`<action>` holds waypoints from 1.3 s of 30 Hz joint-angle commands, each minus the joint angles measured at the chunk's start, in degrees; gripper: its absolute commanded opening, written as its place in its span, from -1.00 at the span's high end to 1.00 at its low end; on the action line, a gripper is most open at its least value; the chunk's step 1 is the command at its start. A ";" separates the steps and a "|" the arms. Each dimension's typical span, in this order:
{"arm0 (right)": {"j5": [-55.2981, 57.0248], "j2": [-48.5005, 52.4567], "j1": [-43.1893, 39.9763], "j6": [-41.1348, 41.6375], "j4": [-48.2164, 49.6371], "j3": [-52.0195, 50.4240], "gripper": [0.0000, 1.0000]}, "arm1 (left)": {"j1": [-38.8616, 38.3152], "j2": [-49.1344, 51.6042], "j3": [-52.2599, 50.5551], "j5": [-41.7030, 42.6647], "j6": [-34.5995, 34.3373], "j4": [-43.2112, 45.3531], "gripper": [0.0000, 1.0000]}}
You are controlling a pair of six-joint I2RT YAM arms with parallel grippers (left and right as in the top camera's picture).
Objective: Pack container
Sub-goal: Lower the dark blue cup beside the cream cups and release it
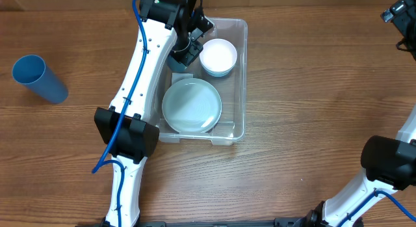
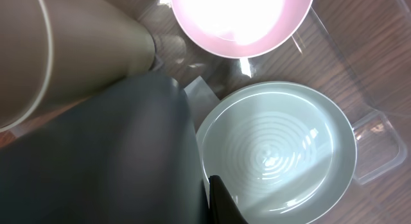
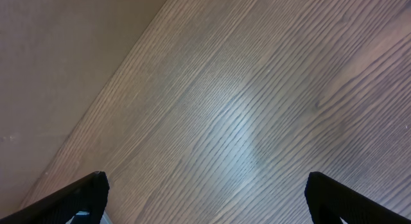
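Two dishes, a pale bowl (image 1: 218,56) and a greenish plate (image 1: 192,106), already fill most of the container (image 1: 241,77) at the middle of the table (image 1: 312,123). The left gripper (image 1: 186,50) hangs in its far left corner over a dark object (image 1: 179,62); whether its jaws are clamped on that I cannot tell. Crowded so, a sideways move could knock the bowl or catch the thin wall and shift the bin, while the right gripper (image 3: 205,183), spread wide over bare table, is well away from all this.

Bright even light, soft shadows beside the container (image 1: 242,77), blown-out glare on the bowl (image 2: 241,18) inside it, left wrist foreground dark and blurred.
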 commanded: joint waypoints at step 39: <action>0.70 -0.13 0.00 0.48 0.26 0.35 -1.00 | 0.00 0.61 -0.72 -1.05 -1.77 0.07 0.41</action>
